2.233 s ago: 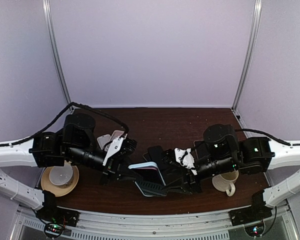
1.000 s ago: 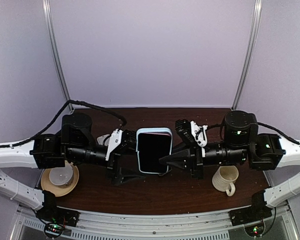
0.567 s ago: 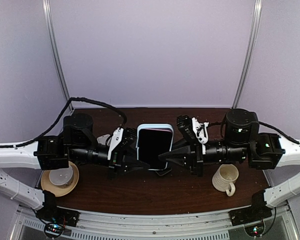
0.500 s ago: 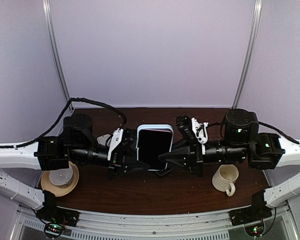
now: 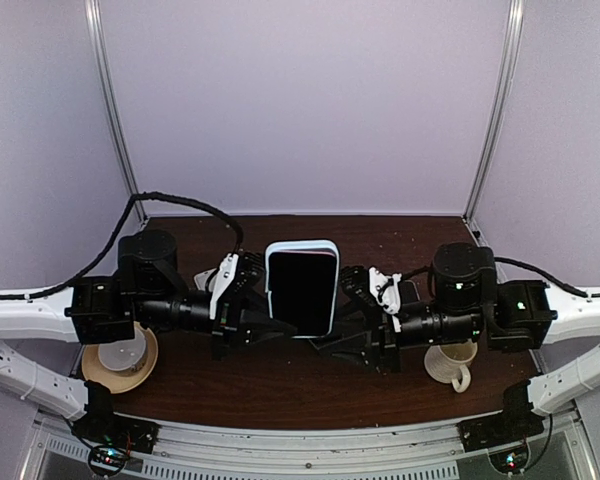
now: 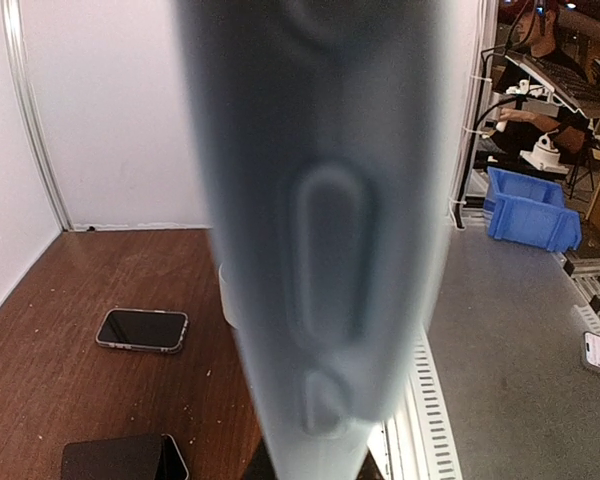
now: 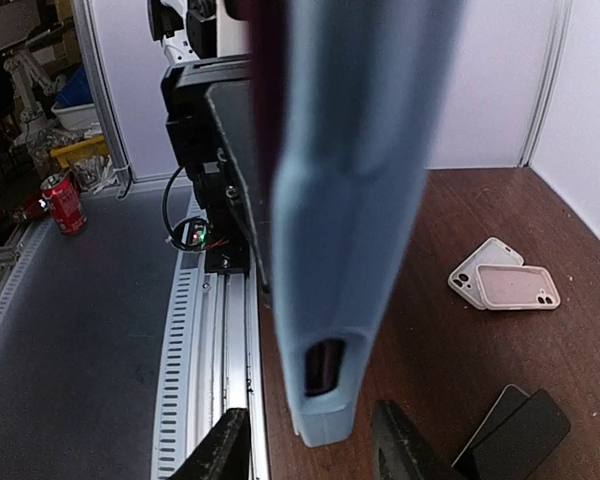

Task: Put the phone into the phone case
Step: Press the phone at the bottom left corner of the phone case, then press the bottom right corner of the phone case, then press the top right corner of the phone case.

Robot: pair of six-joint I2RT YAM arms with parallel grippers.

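Observation:
The phone (image 5: pixel 302 292), dark screen up, sits in the light blue phone case (image 5: pixel 302 247), held in the air above the table's middle. My left gripper (image 5: pixel 265 325) grips the case's left edge. In the left wrist view the case's side (image 6: pixel 320 200) fills the middle of the frame and hides my left gripper (image 6: pixel 310 465). My right gripper (image 5: pixel 340 340) is lower, at the case's right side. In the right wrist view the case (image 7: pixel 350 200), with the phone's dark edge (image 7: pixel 265 120), hangs between my right gripper's (image 7: pixel 310 448) spread fingers (image 7: pixel 225 450), which do not touch it.
A cream mug (image 5: pixel 452 362) stands at the right, a white cup on a saucer (image 5: pixel 120 355) at the left. Spare phones (image 6: pixel 142 330) and pale cases (image 7: pixel 505 285) lie on the brown table (image 5: pixel 280 390). Dark phones (image 7: pixel 515 425) lie near the right gripper.
The cased phone was lifted off the table and stood up between both grippers. In the last half second it shifted slightly up and left, and the right gripper dropped lower and came off it.

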